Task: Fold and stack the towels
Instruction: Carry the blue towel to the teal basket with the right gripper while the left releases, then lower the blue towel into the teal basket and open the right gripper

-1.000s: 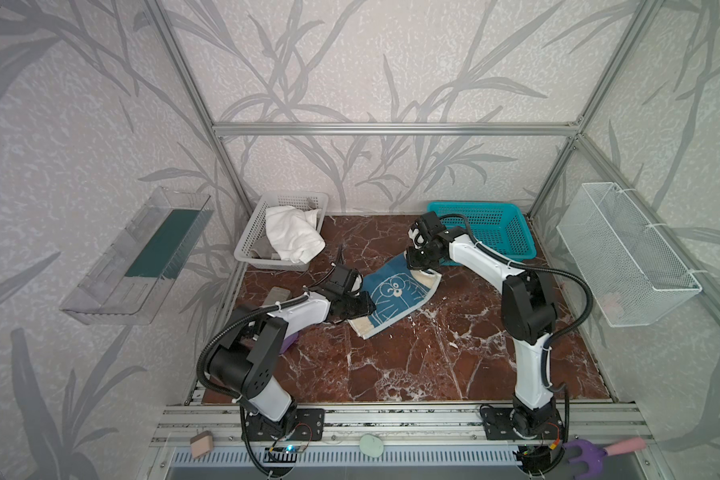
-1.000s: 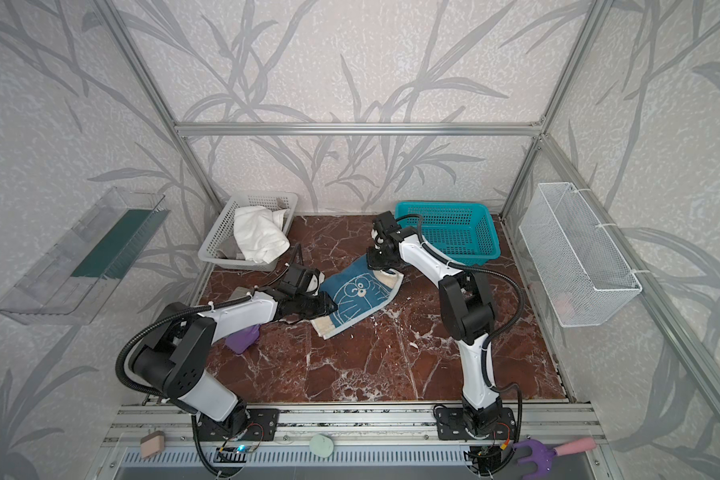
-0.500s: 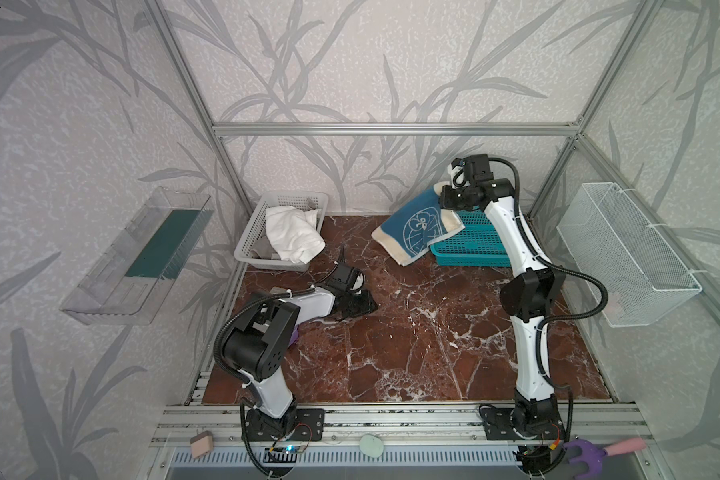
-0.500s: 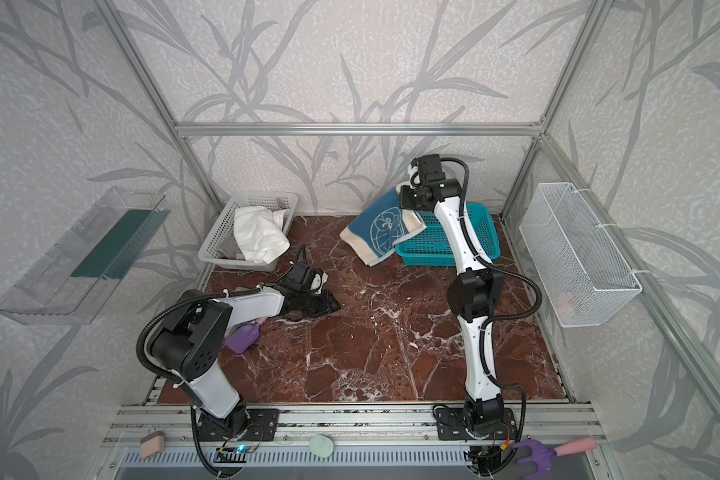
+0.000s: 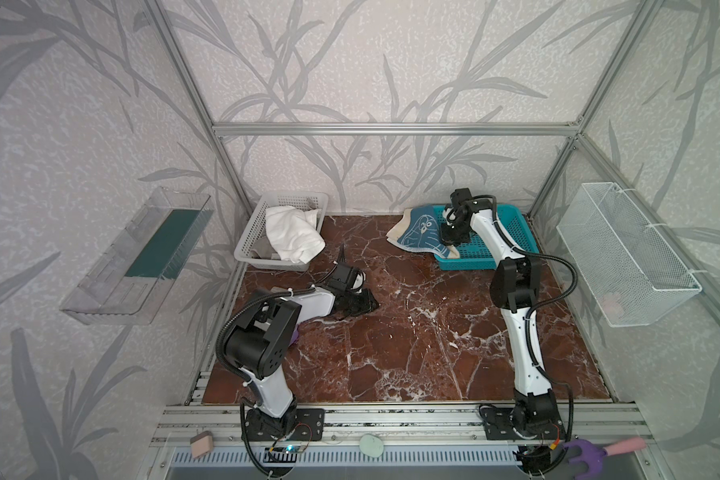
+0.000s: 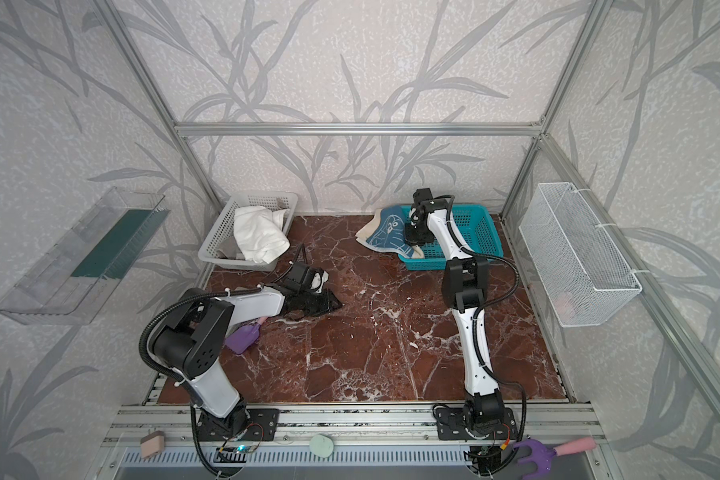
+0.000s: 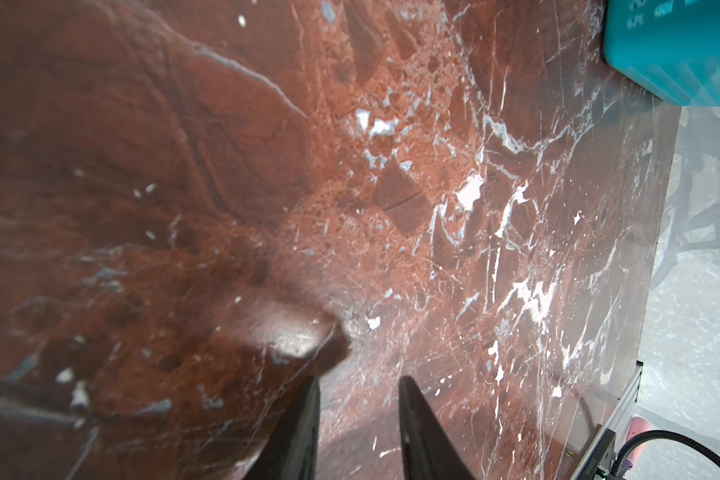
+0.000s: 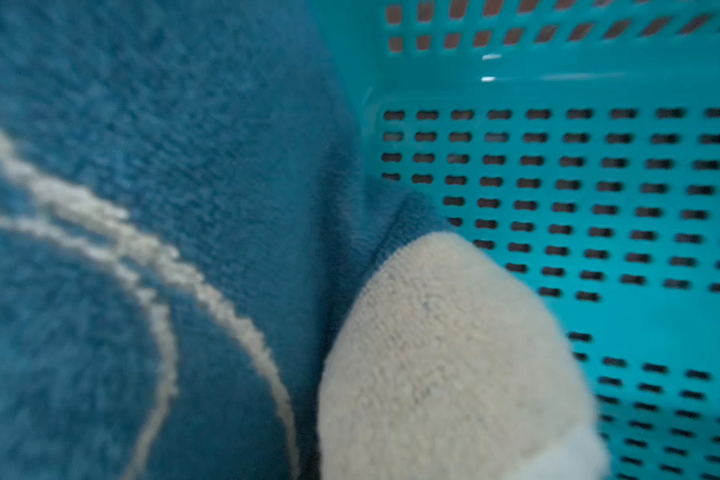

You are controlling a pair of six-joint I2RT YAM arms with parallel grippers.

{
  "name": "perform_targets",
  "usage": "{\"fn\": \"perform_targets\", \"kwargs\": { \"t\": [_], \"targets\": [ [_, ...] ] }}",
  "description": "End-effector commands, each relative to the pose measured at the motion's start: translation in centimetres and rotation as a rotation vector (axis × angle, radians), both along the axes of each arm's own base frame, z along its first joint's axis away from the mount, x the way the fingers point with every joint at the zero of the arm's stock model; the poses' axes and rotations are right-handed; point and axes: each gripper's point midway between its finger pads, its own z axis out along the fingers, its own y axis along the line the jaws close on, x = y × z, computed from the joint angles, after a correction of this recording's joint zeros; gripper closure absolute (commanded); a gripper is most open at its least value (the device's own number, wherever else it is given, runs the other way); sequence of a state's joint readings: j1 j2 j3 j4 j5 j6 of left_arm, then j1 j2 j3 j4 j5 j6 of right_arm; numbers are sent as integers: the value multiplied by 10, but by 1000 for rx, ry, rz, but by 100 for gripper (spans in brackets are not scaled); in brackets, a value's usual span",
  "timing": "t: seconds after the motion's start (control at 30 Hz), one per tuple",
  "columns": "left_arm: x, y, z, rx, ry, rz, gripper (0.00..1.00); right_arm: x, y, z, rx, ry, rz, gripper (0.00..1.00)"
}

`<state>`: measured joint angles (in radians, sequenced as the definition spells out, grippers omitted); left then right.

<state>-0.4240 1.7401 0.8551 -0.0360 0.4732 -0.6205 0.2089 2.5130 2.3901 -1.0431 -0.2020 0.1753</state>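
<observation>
Right claw (image 5: 454, 239), clamped on the blue towel (image 5: 416, 232), should lay it flat in the basket (image 5: 520, 235); left claw (image 7: 358, 390) gapes, empty.

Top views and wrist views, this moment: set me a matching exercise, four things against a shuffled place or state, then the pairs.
Things
1. blue towel
2. white towel
3. left gripper
4. right gripper

Places or states
A. jaws apart with nothing between them, close above the table
B. heaped in the white basket
C. shut on terry cloth
D. draped over the rim of the teal basket, partly hanging outside it

Pairs: 1-D, 2-B, 3-A, 4-C
</observation>
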Motion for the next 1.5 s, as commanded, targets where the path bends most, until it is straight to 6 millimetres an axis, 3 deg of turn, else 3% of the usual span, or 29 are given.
{"fn": "perform_targets", "kwargs": {
  "t": [0.0, 0.13, 0.27, 0.43, 0.53, 0.67, 0.8, 0.9, 1.2, 1.47],
  "targets": [
    [-13, 14, -5, 42, 34, 23, 65, -37, 57, 31, 92, 3, 83, 100],
    [-16, 22, 12, 37, -5, 44, 65, -77, 108, 31, 140, 4, 121, 100],
    [-23, 33, 34, 42, -47, 47, 65, -82, 128, 57, 143, -41, 156, 100],
    [-26, 53, 57, 69, -89, 65, 64, -78, 127, 120, 109, -119, 229, 100],
    [-23, 68, 68, 90, -114, 107, 63, -85, 128, 141, 110, -114, 299, 100],
    [-21, 88, 92, 129, -168, 155, 63, -92, 122, 152, 87, -116, 359, 100],
    [-20, 103, 109, 158, -231, 195, 61, -90, 112, 145, 97, -86, 365, 100],
    [-22, 108, 109, 170, -225, 201, 61, -89, 103, 146, 100, -81, 348, 100],
    [-15, 105, 103, 144, -199, 214, 61, -105, 110, 223, 181, -247, 373, 100],
    [-22, 107, 98, 155, -182, 209, 61, -132, 97, 268, 184, -324, 394, 100]
  ]
}}
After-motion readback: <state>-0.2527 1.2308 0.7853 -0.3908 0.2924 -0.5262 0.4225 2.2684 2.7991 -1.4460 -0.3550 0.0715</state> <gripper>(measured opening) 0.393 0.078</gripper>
